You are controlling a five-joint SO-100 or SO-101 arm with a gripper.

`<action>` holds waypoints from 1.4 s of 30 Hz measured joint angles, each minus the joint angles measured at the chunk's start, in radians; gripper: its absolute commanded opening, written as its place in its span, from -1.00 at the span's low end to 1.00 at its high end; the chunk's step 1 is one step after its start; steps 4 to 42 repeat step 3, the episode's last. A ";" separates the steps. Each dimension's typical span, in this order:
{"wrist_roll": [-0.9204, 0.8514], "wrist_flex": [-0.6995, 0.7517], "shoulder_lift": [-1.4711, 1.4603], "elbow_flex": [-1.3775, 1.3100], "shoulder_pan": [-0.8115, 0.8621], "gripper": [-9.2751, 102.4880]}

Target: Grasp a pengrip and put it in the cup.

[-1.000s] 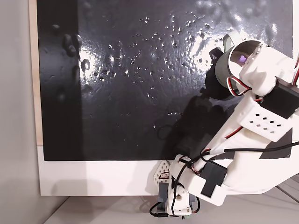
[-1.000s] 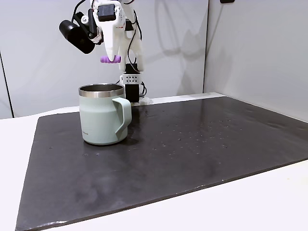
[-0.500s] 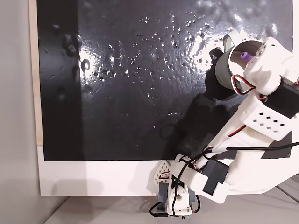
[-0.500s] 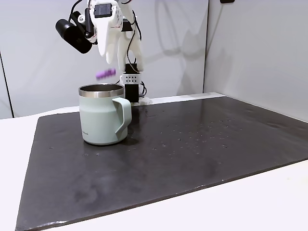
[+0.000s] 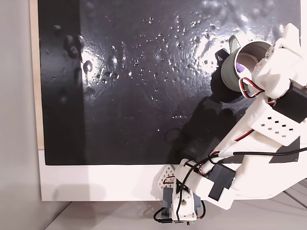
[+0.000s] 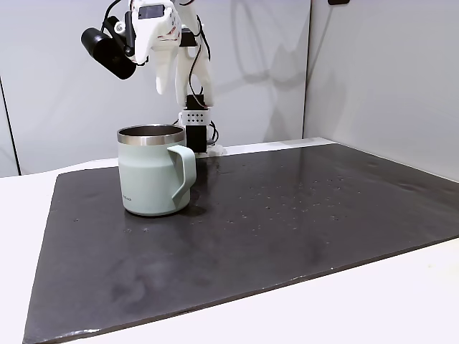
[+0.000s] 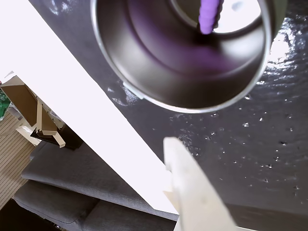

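The pale grey-green cup [image 6: 153, 179] stands upright on the black mat, handle toward the right in a fixed view. From above, the cup [image 5: 230, 68] sits at the mat's right edge, partly under the white arm. The wrist view looks straight down into the cup [image 7: 144, 91], where the light-purple pengrip [image 7: 209, 17] lies against the shiny steel interior. My gripper [image 6: 164, 84] hangs well above the cup's rim, open, with nothing between its fingers. One white finger [image 7: 192, 192] shows at the bottom of the wrist view.
The black mat [image 6: 287, 229] covers most of the white table [image 6: 373, 301], wide and bare right of the cup. The arm's base [image 5: 180, 201] stands at the table's near edge from above, behind the cup [image 6: 195, 132] in the side view. Grey walls close the back.
The pengrip left my gripper, fell from above the rim and now lies inside the cup. The gripper rose slightly and swung a little off the cup's centre.
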 measured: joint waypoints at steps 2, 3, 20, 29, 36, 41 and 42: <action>0.000 0.000 0.018 0.017 -0.003 -0.22; 0.000 0.000 0.026 0.026 -0.003 -0.22; 0.000 0.000 0.026 0.026 -0.003 -0.22; 0.000 0.000 0.026 0.026 -0.003 -0.22; 0.000 0.000 0.026 0.026 -0.003 -0.22; 0.000 0.000 0.026 0.026 -0.003 -0.22; 0.000 0.000 0.026 0.026 -0.003 -0.22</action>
